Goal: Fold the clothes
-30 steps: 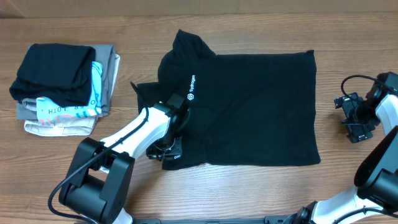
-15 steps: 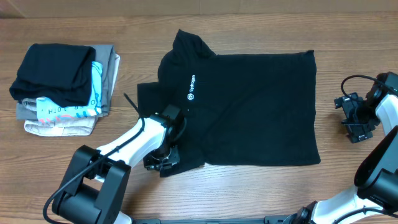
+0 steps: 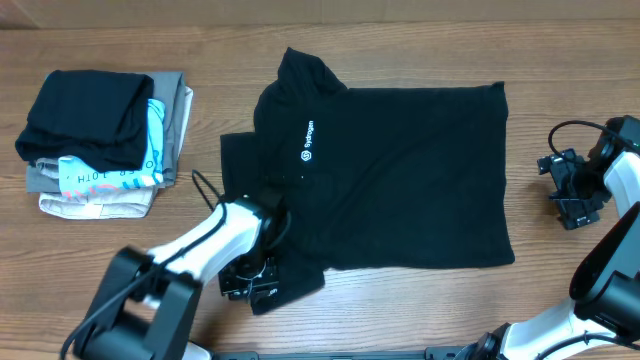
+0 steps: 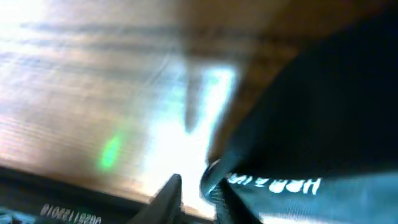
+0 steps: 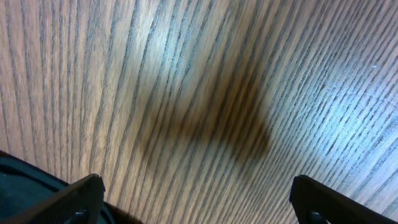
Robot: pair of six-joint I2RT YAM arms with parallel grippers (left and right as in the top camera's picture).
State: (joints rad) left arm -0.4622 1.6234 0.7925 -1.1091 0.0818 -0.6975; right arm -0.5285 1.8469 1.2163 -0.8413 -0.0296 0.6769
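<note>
One black shirt (image 3: 410, 170); one folded-garment stack (image 3: 100, 140); two arms: left arm (image 3: 213, 236), right arm (image 3: 624, 178).

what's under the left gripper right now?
The sleeve corner of the black shirt, between the left gripper's opening fingers; the wrist view shows its white hem text. Bare wood table lies beside it. Overhead, the gripper covers the corner itself, so what's directly below is hidden.

The wooden table (image 3: 400, 40) carries a spread black shirt (image 3: 420, 180) and a stack of folded garments (image 3: 100, 140).
</note>
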